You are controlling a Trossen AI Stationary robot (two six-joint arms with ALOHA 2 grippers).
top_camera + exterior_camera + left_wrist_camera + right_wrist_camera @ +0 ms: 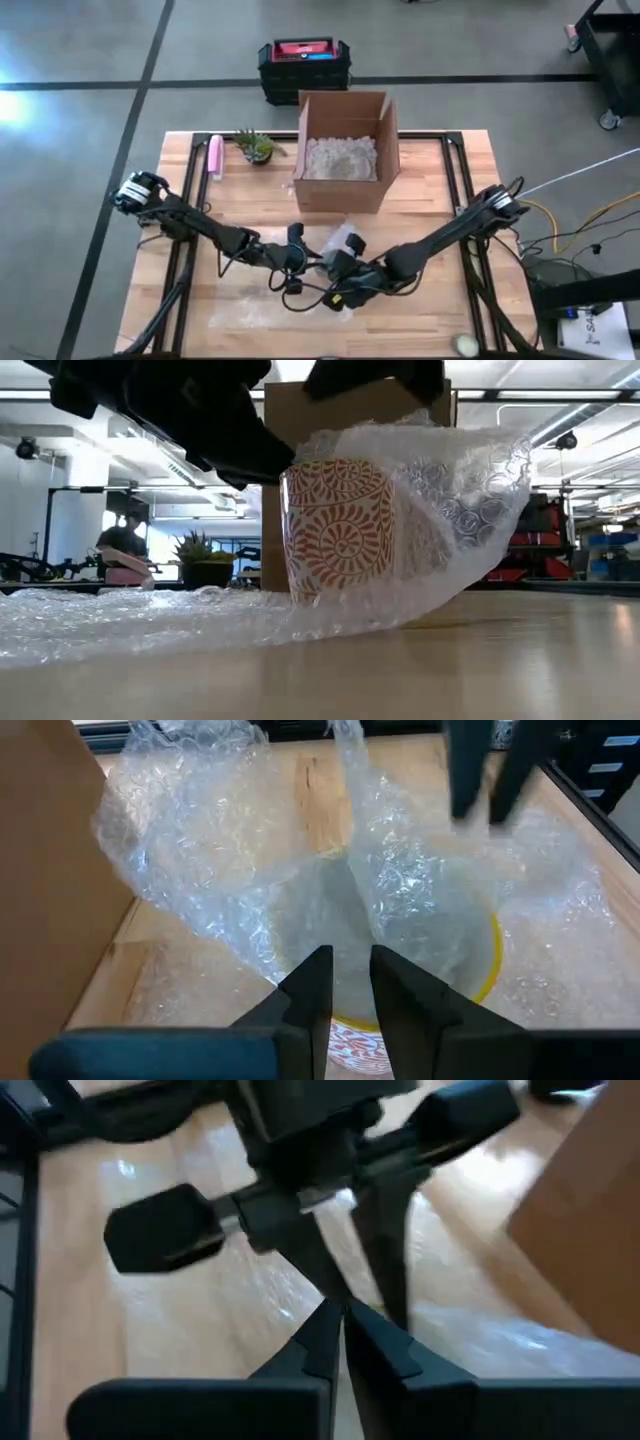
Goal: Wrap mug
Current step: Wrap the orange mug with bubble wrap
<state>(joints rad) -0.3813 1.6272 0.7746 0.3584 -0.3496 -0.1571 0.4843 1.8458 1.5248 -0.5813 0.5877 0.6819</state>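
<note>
In front of the cardboard box [343, 150], I see my left gripper [350, 985] and right gripper [343, 1320] both above the mug [338, 528].

Mug [338, 528] mostly veiled by bubble wrap [450, 490]; handle hidden; pale round object [463, 345] at 5 o'clock unidentifiable.

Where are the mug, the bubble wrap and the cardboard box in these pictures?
mug [338, 535]: low view, on its orange-patterned side.
bubble wrap [470, 510]: low view, on the raised sheet beside the mug.
cardboard box [343, 192]: high view, on its front wall.
</note>
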